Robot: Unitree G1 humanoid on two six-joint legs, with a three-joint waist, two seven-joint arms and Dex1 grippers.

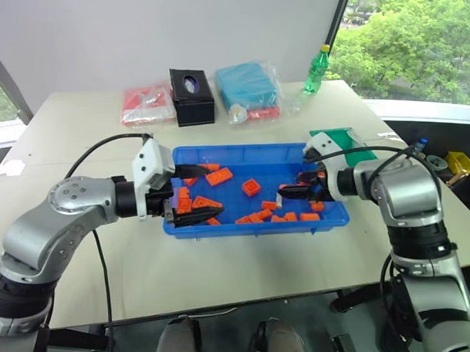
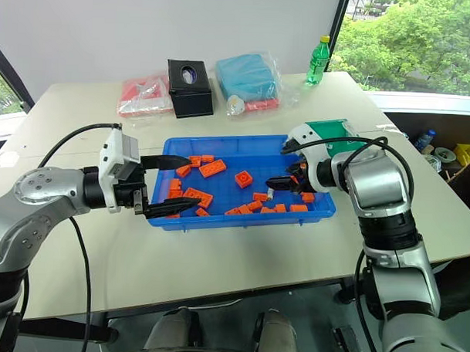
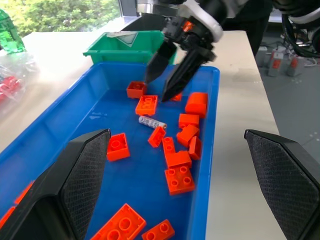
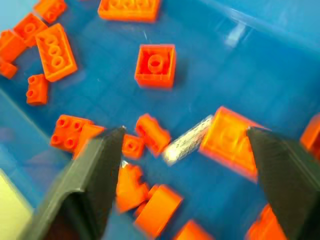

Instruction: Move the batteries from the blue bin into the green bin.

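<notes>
The blue bin (image 1: pixel 237 157) lies in the middle of the table, strewn with orange blocks (image 3: pixel 146 105). One silvery battery (image 3: pixel 152 122) lies on its floor among the blocks near the right end. My right gripper (image 3: pixel 157 89) hangs open just above that battery, holding nothing. Seen from the right wrist, the battery (image 4: pixel 187 140) lies between and below the spread fingers (image 4: pixel 100 170). My left gripper (image 1: pixel 213 193) is wide open and empty at the bin's left end, well above the blocks. The green bin (image 1: pixel 347 140) stands just behind the blue bin's right end.
At the back of the table stand a black tissue box (image 1: pixel 191 97), a teal wrapped package (image 1: pixel 247 85), a red package (image 1: pixel 147 103) and a green bottle (image 1: pixel 317 69). Bare tabletop (image 1: pixel 239 269) runs between the blue bin and the near edge.
</notes>
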